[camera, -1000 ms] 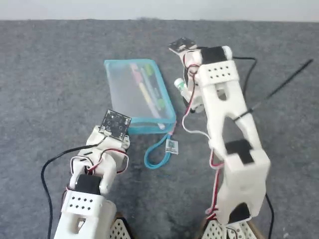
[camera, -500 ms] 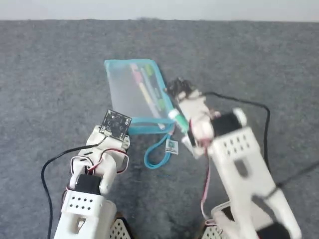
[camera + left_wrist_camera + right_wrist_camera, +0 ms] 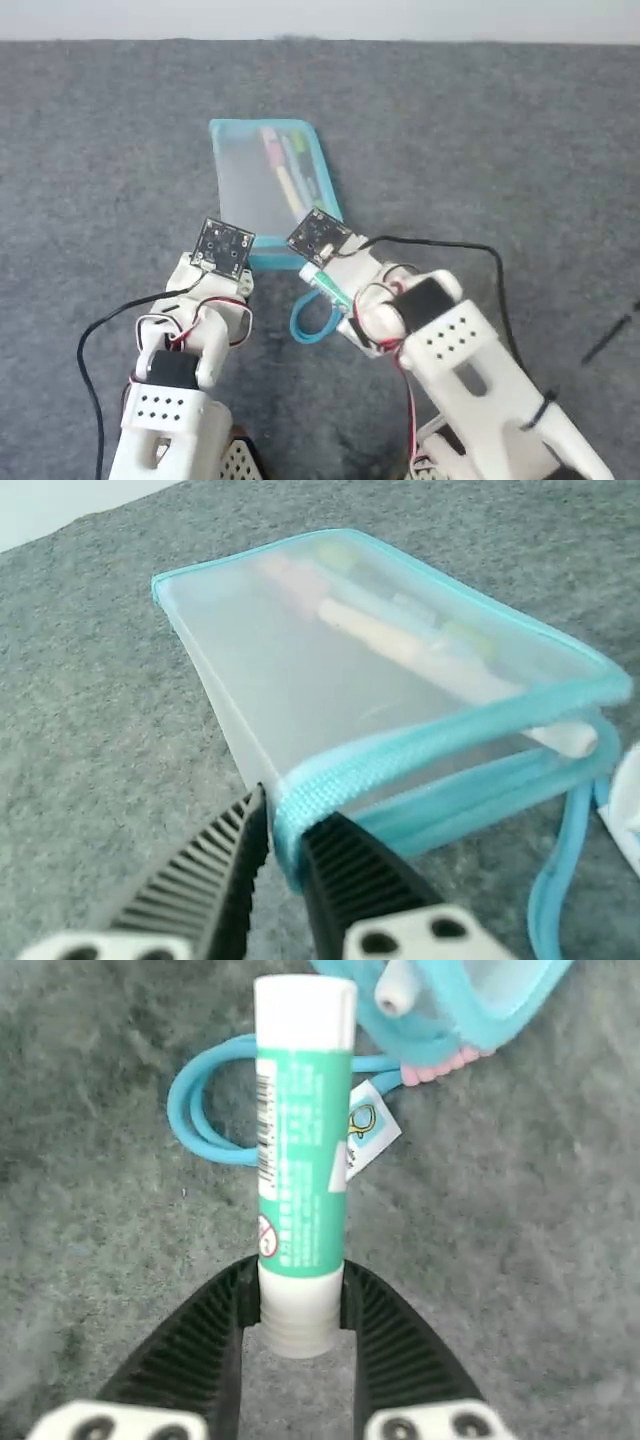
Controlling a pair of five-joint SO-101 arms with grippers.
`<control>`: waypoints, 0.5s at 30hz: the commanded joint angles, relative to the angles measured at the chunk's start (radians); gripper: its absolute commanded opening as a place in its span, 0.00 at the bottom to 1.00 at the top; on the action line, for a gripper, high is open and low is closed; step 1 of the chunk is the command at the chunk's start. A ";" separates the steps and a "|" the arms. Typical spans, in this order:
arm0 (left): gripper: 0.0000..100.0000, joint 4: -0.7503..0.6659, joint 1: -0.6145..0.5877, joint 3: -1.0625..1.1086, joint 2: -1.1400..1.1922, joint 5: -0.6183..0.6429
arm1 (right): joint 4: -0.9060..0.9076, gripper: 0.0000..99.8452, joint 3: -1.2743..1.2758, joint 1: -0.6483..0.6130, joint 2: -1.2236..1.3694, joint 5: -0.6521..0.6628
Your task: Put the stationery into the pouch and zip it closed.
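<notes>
A translucent pouch (image 3: 265, 178) with a teal zip edge lies on the grey carpet, several pens inside. My left gripper (image 3: 283, 855) is shut on the pouch's near teal corner (image 3: 300, 800). My right gripper (image 3: 297, 1305) is shut on a green and white glue stick (image 3: 300, 1160), its white cap pointing toward the pouch's open end (image 3: 470, 1005), where a pen tip (image 3: 395, 990) sticks out. In the high view the glue stick (image 3: 322, 281) sits just in front of the pouch's near edge, above the teal wrist loop (image 3: 313, 318).
A small printed tag (image 3: 368, 1125) and a pink zip pull (image 3: 432, 1065) hang by the pouch's opening. Grey carpet (image 3: 520, 150) stretches around the pouch. A thin black cable (image 3: 608, 338) lies at the right edge.
My right arm has swung from beside the pouch's far right edge down to its near end, carrying the glue stick. The left gripper has kept its hold on the pouch corner.
</notes>
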 commanded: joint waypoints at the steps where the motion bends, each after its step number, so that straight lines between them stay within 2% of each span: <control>1: 0.01 -0.035 -0.003 -0.015 -0.017 0.011 | -0.050 0.01 -0.009 -0.008 0.048 -0.028; 9: 0.01 -0.035 -0.002 -0.015 -0.017 0.011 | -0.088 0.01 -0.028 -0.010 0.105 -0.034; 15: 0.01 -0.035 0.000 -0.015 -0.017 0.011 | -0.031 0.01 -0.155 -0.015 0.107 -0.034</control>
